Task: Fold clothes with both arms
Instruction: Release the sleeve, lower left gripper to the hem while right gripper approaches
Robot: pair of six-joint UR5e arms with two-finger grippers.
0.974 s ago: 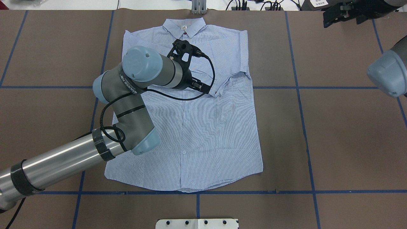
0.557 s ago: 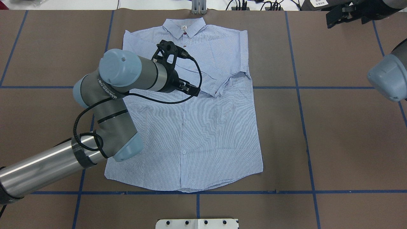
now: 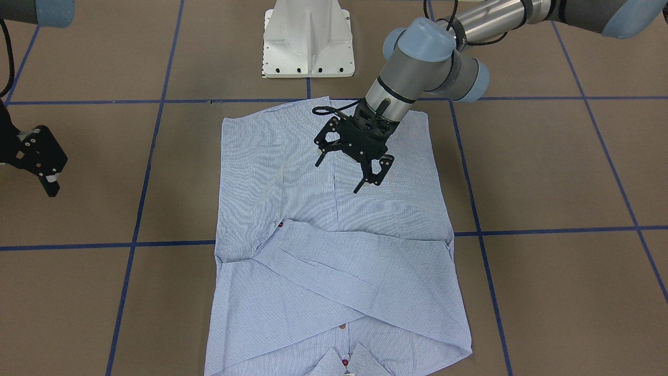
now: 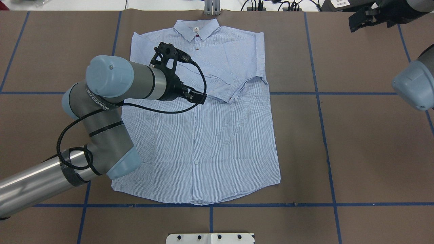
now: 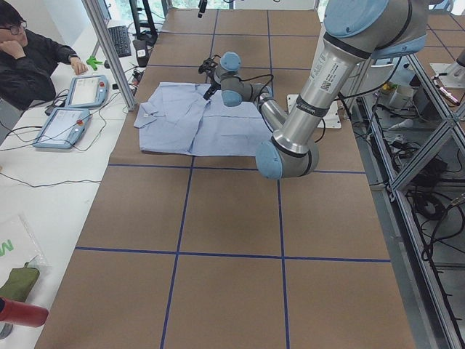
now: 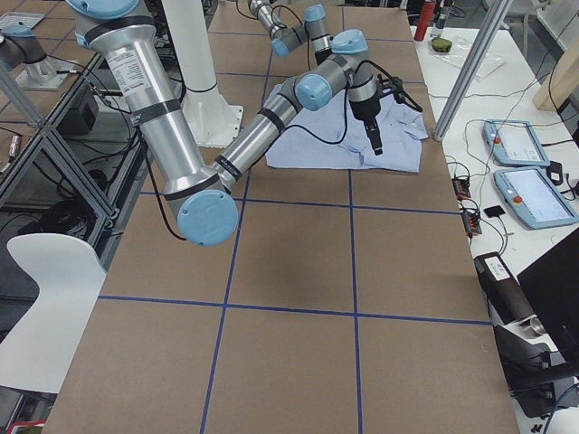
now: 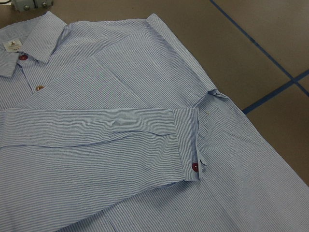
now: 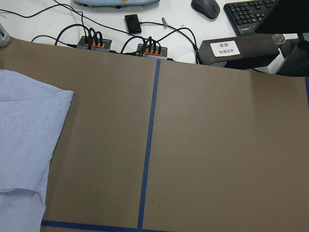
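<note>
The shirt (image 4: 217, 145) lies flat on the table (image 4: 373, 135), sleeves crossed over its chest. The left gripper (image 3: 340, 176) hangs above its front, jaws wide and empty. The right gripper (image 3: 39, 162), whose jaws are wide open too, sits well off the shirt, so the body fold likely needs both at the shirt's hem.

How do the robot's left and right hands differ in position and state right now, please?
The left hand hangs over the shirt; the right hand sits off it, above bare table. The left hand's jaws are spread; the right hand's are too. Both are black; neither holds cloth.
</note>
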